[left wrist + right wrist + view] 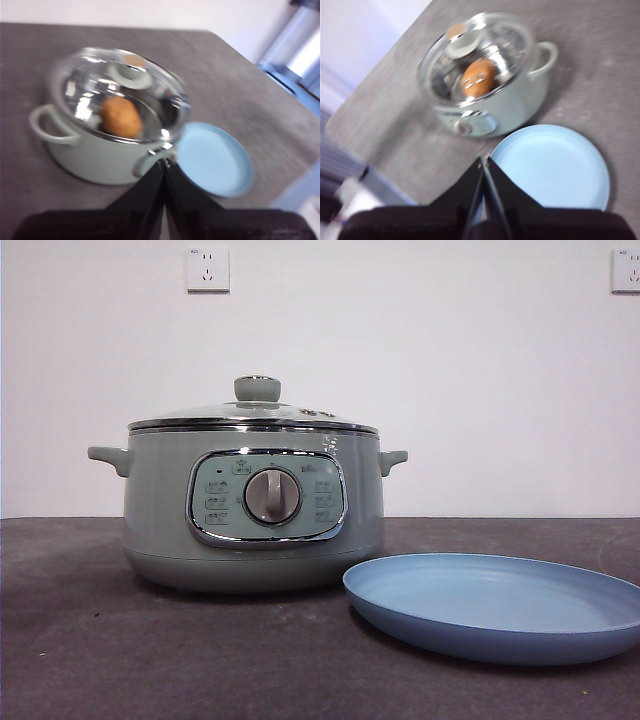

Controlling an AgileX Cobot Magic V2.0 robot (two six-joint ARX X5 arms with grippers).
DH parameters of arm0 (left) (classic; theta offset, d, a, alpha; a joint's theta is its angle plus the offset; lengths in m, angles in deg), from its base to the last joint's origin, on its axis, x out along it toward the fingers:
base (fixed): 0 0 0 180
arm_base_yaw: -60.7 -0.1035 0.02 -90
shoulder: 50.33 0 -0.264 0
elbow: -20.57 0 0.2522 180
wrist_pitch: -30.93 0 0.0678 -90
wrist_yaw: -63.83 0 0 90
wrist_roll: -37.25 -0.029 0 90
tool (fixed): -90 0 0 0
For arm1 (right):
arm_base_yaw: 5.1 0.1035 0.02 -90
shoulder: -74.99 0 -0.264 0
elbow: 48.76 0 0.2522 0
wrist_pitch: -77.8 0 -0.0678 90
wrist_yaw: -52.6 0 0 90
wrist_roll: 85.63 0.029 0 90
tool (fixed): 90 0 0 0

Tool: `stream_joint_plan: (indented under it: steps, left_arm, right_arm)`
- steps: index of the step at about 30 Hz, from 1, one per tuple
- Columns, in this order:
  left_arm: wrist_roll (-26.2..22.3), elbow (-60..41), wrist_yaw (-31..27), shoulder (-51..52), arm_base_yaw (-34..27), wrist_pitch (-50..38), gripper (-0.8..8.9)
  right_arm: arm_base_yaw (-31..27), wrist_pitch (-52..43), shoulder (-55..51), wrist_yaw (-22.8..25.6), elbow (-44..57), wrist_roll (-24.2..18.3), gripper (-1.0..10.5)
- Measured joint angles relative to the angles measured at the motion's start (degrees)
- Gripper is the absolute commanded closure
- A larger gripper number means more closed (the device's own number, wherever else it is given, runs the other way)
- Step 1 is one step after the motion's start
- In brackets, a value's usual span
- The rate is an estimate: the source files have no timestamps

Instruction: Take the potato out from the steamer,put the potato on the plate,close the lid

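I see one potato inside the one steamer under its lid, well apart from both grippers. My left gripper and right gripper have jaws pressed together, holding nothing, above the table. One plate lies just beside the steamer.

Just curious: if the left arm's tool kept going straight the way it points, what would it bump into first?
Probably the steamer, near its handle beside the plate, though depth is unclear. The left tool is shut.
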Motion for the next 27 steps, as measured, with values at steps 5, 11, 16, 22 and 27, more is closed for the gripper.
stream_joint_plan:
  steps: [5,11,16,22,27]
  left_arm:
    - [-3.91,3.02,1.31,-1.53,1.70,4.24,8.22]
    - [-4.79,3.63,1.31,-1.51,1.92,4.37,7.97]
    - [-4.81,3.63,1.31,-1.53,1.92,4.37,2.60]
    - [-4.83,3.63,1.29,-1.53,1.92,4.33,2.07]
    - [-4.83,3.63,1.29,-1.53,1.92,4.22,2.07]
  right_arm:
    - [3.19,3.39,1.40,-0.44,-1.46,-4.09,9.6]
    - [4.66,3.37,1.51,-0.48,-1.46,-4.85,9.0]
    - [4.66,3.32,1.53,-0.48,-1.46,-5.01,3.9]
    - [4.66,3.10,1.53,-0.46,-1.46,-4.57,3.1]
    - [4.66,3.10,1.53,-0.46,-1.46,-4.57,3.1]
